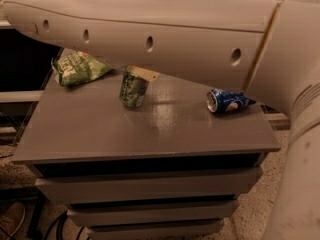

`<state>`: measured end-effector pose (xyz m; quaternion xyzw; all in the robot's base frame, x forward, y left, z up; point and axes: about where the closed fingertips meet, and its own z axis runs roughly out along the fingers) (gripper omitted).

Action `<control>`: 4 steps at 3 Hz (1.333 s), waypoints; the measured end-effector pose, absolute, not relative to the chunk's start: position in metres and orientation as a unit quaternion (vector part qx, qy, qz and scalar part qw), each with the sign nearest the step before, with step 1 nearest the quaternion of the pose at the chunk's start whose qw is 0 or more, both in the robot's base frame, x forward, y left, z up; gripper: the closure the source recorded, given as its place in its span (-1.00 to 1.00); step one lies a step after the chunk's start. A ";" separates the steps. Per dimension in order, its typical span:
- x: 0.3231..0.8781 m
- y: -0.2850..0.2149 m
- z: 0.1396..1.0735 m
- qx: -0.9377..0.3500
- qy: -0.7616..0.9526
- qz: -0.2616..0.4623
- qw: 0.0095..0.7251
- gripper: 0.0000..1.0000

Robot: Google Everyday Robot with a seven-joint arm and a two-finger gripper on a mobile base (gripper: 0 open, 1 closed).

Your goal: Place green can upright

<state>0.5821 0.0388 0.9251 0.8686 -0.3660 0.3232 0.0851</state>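
The green can [133, 89] stands upright on the grey cabinet top [150, 129], left of centre towards the back. Its top edge appears just below my large white arm [150, 39], which crosses the whole upper view. My gripper [146, 74] is almost wholly hidden behind that arm. Only a tan part of it shows, right at the can's top right edge. I cannot tell whether it touches the can.
A blue can with a red-white logo [227, 101] lies on its side at the right of the top. A green snack bag [77, 68] lies at the back left corner. Drawers sit below the top's front edge. My arm's white column [300, 184] fills the right side.
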 end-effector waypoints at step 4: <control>0.582 0.037 0.926 0.870 -0.367 0.318 0.081 -1.00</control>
